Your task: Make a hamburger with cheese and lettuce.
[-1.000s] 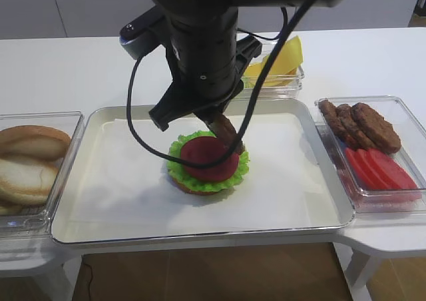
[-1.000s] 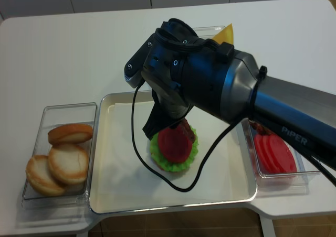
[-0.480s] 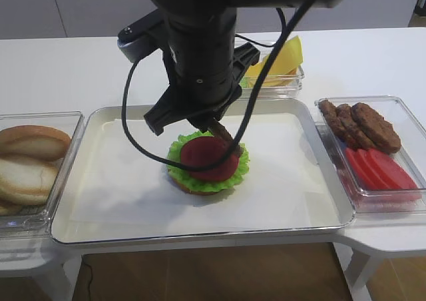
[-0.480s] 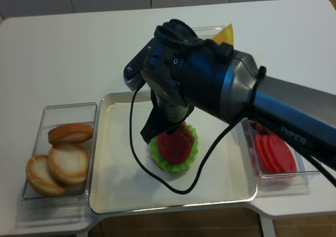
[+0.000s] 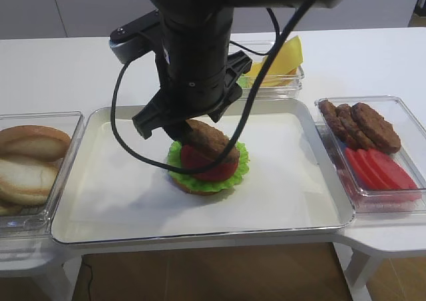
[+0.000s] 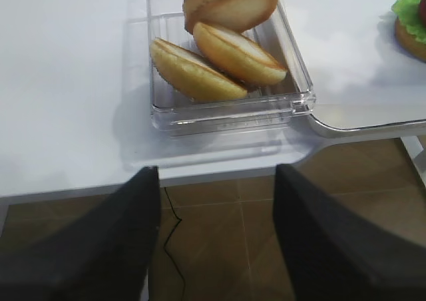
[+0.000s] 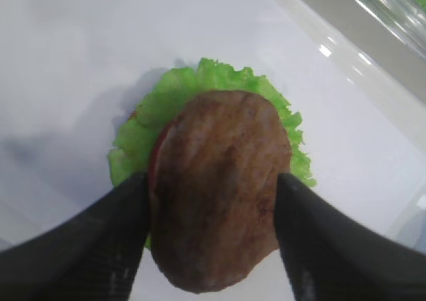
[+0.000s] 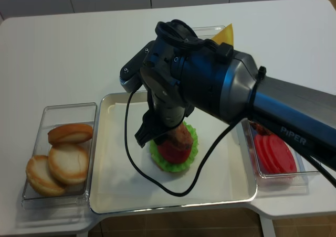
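Observation:
The hamburger [image 5: 200, 176] sits mid-tray: tan bun base, frilly green lettuce [image 5: 238, 162] and a red tomato disc [image 5: 200, 160]. My right gripper [image 7: 212, 181] is part open around a brown patty [image 7: 219, 188], which is tilted just over the tomato; the patty [image 5: 210, 140] hides most of the stack in the right wrist view, where lettuce [image 7: 143, 124] rings it. The cheese [image 5: 283, 58] is yellow slices in a clear box at the back. My left gripper [image 6: 214, 181] is open and empty, off the table's front edge. The hamburger's edge [image 6: 413, 21] shows in the left wrist view.
The metal tray [image 5: 120, 201] is lined with white paper. A clear bin of bun halves [image 5: 33, 158] stands left, also in the left wrist view [image 6: 229, 48]. A clear bin at right holds loose patties [image 5: 363, 124] and tomato slices [image 5: 383, 168]. The right arm [image 8: 210, 85] looms over the tray.
The right gripper has shifted left over the stack. The patty has swung from nearly edge-on beside the tomato to flatter on top of it. The left arm has not moved.

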